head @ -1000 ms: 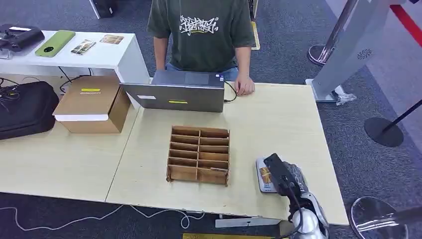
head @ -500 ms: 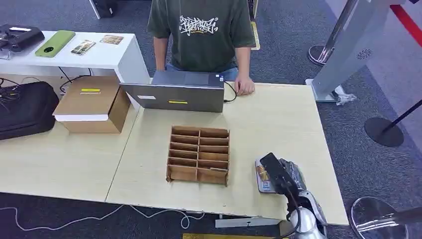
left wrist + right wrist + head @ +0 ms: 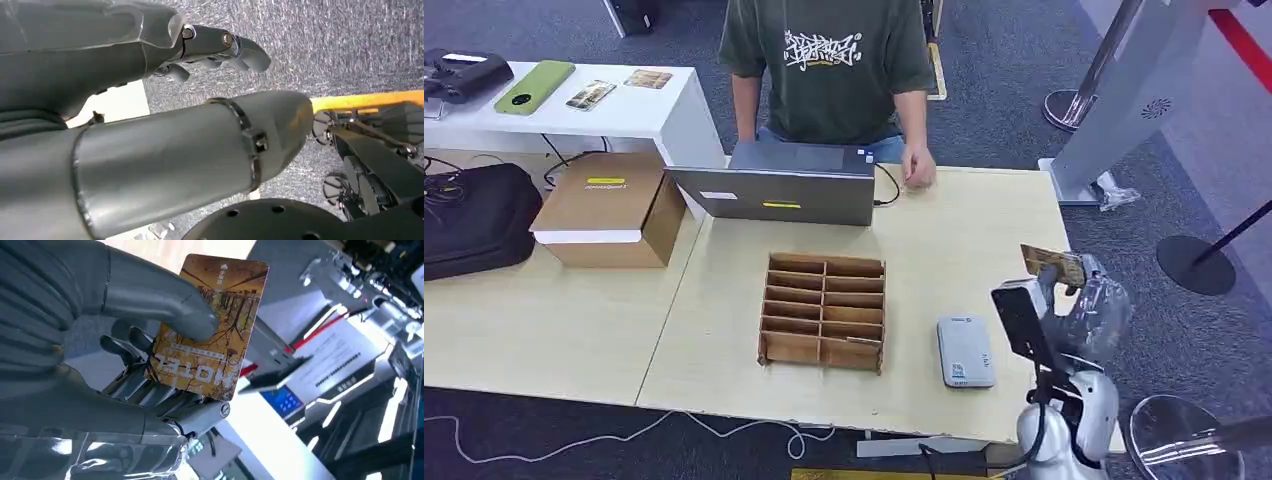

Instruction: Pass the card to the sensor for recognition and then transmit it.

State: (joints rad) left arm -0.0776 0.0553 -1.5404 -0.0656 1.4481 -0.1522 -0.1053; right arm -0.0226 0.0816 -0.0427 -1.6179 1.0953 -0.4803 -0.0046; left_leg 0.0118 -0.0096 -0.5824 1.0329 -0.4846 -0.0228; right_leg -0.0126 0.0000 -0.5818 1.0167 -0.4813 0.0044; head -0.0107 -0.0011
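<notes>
One right hand (image 3: 1092, 305) pinches the card (image 3: 1052, 264), thumb pressing.

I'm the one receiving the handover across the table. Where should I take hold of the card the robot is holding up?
Pinch the card by its free upper edge, thumb and fingers on the two flat faces, coming from above. The right hand clamps the lower half, its thumb across the printed face, so only the top portion stands clear.

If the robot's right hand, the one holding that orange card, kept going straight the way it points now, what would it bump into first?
Nothing on the table, probably. The right hand holds the orange picture card raised over the table's far right edge, pointing away from the robot. Beyond lies grey carpet, then a slanted grey kiosk stand. Depth is hard to judge.
</notes>
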